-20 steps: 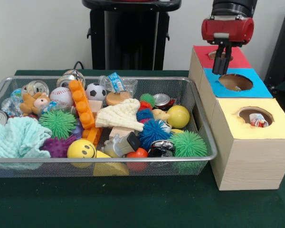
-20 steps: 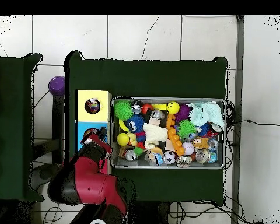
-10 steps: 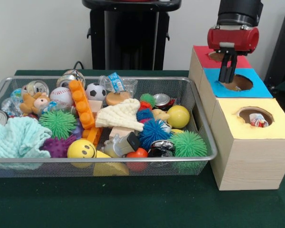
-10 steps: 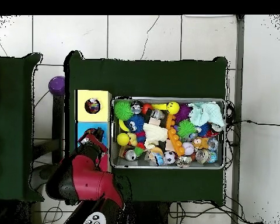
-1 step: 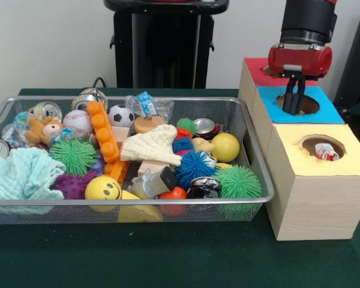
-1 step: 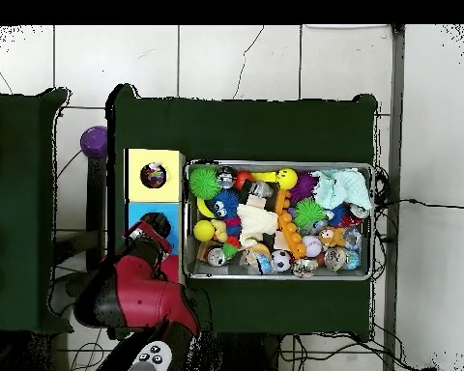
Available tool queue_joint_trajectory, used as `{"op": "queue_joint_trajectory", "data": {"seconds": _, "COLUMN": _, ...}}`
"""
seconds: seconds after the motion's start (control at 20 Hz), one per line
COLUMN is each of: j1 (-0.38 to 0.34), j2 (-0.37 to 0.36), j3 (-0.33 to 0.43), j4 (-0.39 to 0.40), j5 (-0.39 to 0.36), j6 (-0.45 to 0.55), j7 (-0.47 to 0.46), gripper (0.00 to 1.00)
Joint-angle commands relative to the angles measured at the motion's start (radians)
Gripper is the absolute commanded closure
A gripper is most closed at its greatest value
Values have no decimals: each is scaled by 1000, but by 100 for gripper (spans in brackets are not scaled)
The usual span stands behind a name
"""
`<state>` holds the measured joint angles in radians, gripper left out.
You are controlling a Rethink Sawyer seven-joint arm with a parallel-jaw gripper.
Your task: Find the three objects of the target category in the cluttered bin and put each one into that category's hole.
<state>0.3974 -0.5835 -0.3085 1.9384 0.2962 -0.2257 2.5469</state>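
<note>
- Over the blue hole (image 5: 297, 104): gripper (image 5: 295, 109) tips at the rim, fingers close together, nothing visibly held.
- Bin (image 5: 252, 157) clutter lies beside the box, toward picture-left in the front view; target category unclear.

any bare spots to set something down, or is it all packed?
Bare green cloth in front of the bin and the yellow box. The bin is mostly full, with only small gaps. The gripper is over the blue hole.

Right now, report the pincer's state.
Pincer: fingers close together over the blue box's hole, nothing visibly held; open or closed cannot be told.
</note>
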Motion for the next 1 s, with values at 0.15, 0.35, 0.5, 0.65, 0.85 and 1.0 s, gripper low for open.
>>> {"op": "queue_joint_trajectory", "data": {"seconds": 0.15, "j1": -40, "j2": 36, "j3": 109, "j4": -67, "j5": 41, "j6": 51, "j7": 126, "gripper": 100}}
{"op": "queue_joint_trajectory", "data": {"seconds": 0.35, "j1": -54, "j2": 30, "j3": 120, "j4": -62, "j5": 29, "j6": 49, "j7": 122, "gripper": 100}}
{"op": "queue_joint_trajectory", "data": {"seconds": 0.5, "j1": -57, "j2": 32, "j3": 123, "j4": -59, "j5": 25, "j6": 40, "j7": 120, "gripper": 100}}
{"op": "queue_joint_trajectory", "data": {"seconds": 0.65, "j1": -59, "j2": 28, "j3": 127, "j4": -49, "j5": 28, "j6": 23, "j7": 131, "gripper": 100}}
{"op": "queue_joint_trajectory", "data": {"seconds": 0.85, "j1": -65, "j2": 18, "j3": 132, "j4": -48, "j5": 38, "j6": 75, "j7": 121, "gripper": 0}}
{"op": "queue_joint_trajectory", "data": {"seconds": 1.0, "j1": -59, "j2": 18, "j3": 120, "j4": -55, "j5": 46, "j6": 109, "j7": 113, "gripper": 0}}
